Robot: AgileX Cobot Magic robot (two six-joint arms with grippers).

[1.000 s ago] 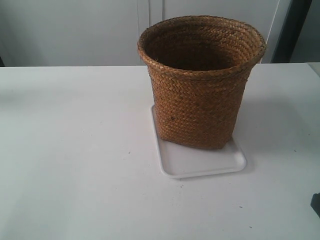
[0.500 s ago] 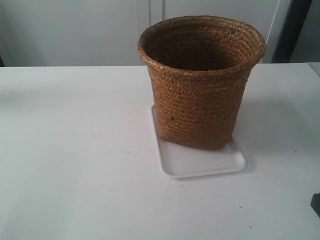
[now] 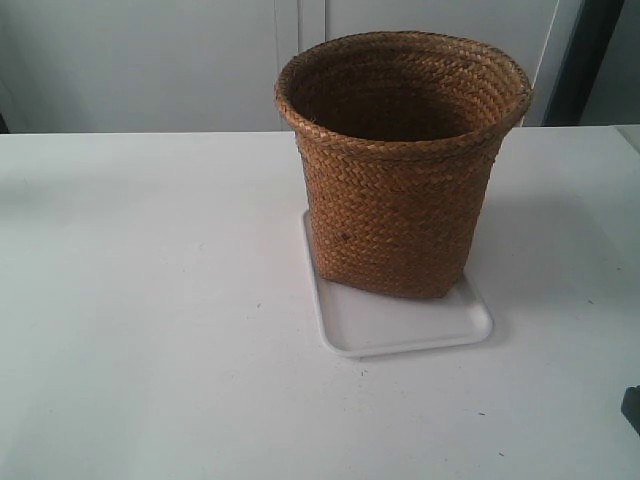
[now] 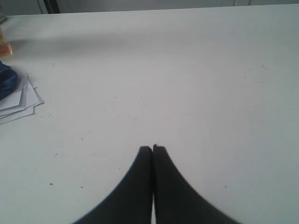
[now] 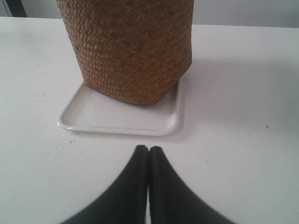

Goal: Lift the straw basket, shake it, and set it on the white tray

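Note:
The straw basket (image 3: 400,170) stands upright on the far part of the white tray (image 3: 400,322), brown and woven with a wide braided rim. In the right wrist view the straw basket (image 5: 133,49) rests on the white tray (image 5: 112,117) just beyond my right gripper (image 5: 148,148), which is shut on nothing and clear of the tray's rim. My left gripper (image 4: 152,148) is shut and empty over bare white table, with no basket or tray in its view. A dark bit of an arm (image 3: 632,408) shows at the exterior view's right edge.
The white table (image 3: 150,300) carries everything. A stack of white paper sheets (image 4: 21,102) with a blue thing (image 4: 7,81) on it lies off to one side in the left wrist view. A pale wall (image 3: 140,60) stands behind the table.

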